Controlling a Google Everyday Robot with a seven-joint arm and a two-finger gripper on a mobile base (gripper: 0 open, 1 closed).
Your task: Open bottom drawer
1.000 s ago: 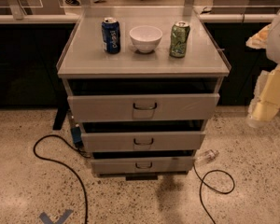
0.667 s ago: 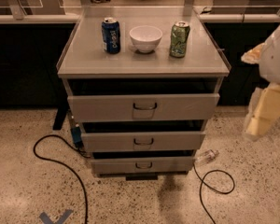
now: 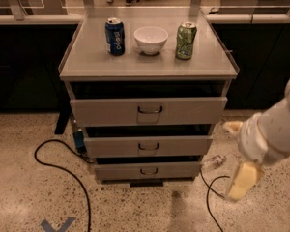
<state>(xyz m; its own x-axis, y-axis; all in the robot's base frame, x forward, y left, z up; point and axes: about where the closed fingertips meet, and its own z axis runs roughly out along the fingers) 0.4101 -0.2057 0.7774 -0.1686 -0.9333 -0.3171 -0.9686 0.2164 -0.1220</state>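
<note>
Bottom drawer [image 3: 179, 172]: the lowest, shallowest front, at 6 o'clock on the cabinet [image 3: 87, 69], its small wire handle [image 3: 148, 171] just beneath the middle drawer [image 3: 183, 146]. The gripper [image 3: 230, 161] hangs well off at the drawer's 3 o'clock, with its pale fingers [image 3: 242, 181] spread apart. Coming in too high, you could hook the middle handle instead, and coming in low, you could snag the floor cable [image 3: 206, 197] lying between.
</note>
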